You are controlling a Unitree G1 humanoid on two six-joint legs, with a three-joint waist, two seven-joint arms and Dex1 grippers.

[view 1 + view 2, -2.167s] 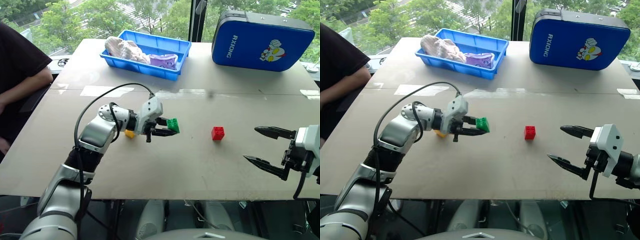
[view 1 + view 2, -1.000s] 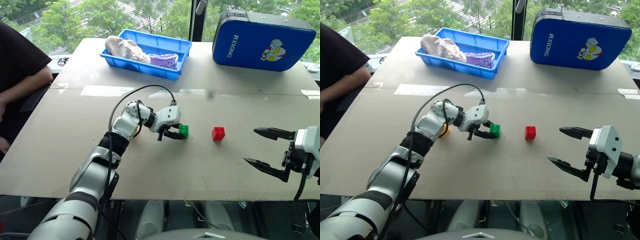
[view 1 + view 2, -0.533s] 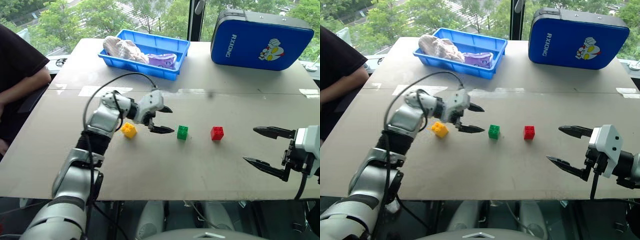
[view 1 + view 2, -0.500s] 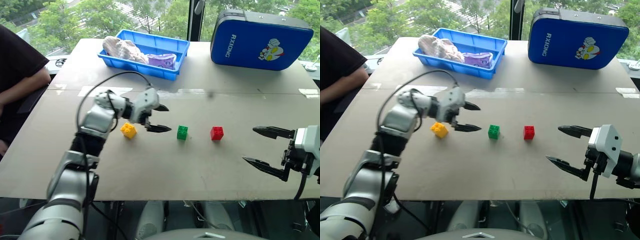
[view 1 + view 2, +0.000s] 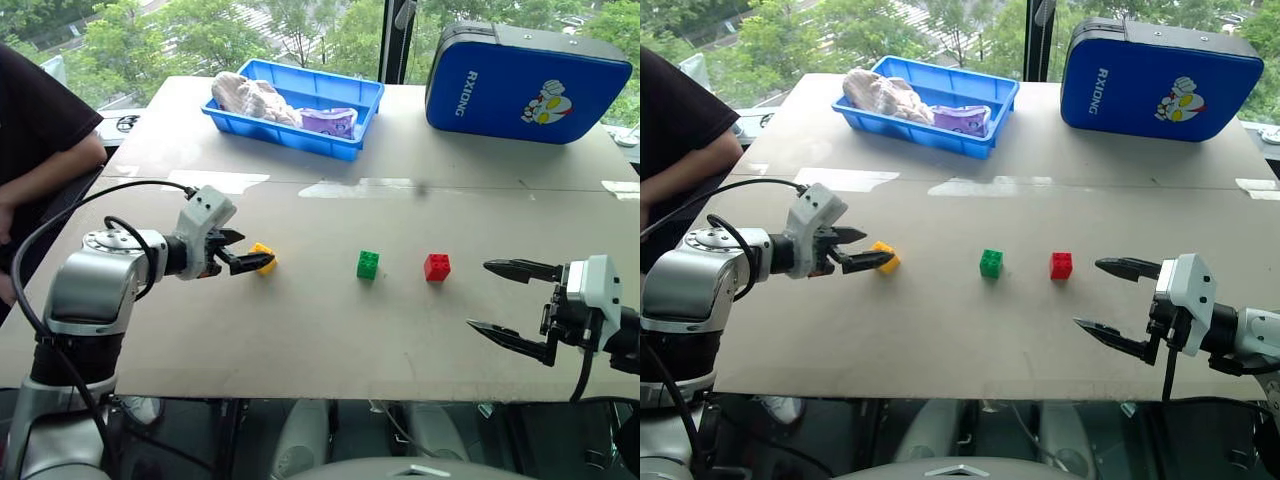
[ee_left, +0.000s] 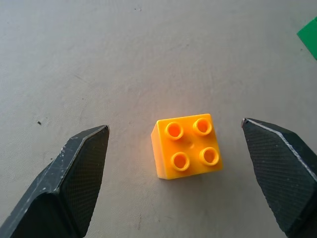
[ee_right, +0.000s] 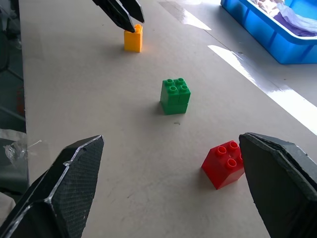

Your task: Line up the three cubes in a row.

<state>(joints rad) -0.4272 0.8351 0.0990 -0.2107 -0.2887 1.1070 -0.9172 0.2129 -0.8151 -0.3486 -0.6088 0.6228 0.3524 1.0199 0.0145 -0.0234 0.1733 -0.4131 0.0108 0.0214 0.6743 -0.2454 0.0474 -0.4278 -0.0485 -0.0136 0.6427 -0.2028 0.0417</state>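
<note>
Released and left standing, the green brick (image 5: 368, 264) now sits mid-table, and the left gripper (image 5: 252, 262) has swung back leftward to the yellow brick (image 5: 264, 257); its jaws stand wide open, straddling that brick without touching it. Further right, the red brick (image 5: 436, 266) stands just beside the green one on the table (image 5: 330, 340). The right gripper (image 5: 505, 300) hovers spread open and empty, well apart from all three. These studded bricks look light, rigid and smooth-sided, so I would pinch the yellow one across two flat opposite faces.
</note>
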